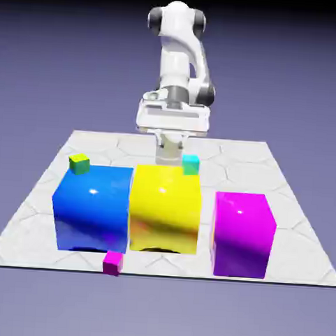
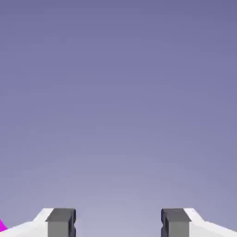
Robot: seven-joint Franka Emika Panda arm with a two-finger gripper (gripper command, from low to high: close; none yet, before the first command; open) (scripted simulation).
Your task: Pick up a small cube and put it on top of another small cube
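Pink small cube [image 1: 112, 262] sits at the counter's [image 1: 293, 234] near edge; I must carry my wide-open, empty hand [image 2: 118, 224] over the big yellow cube [image 1: 165, 207]

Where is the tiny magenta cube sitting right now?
In the exterior view the tiny magenta cube sits at the table's near edge, left of centre, just in front of the gap between the big blue cube and the big yellow cube.
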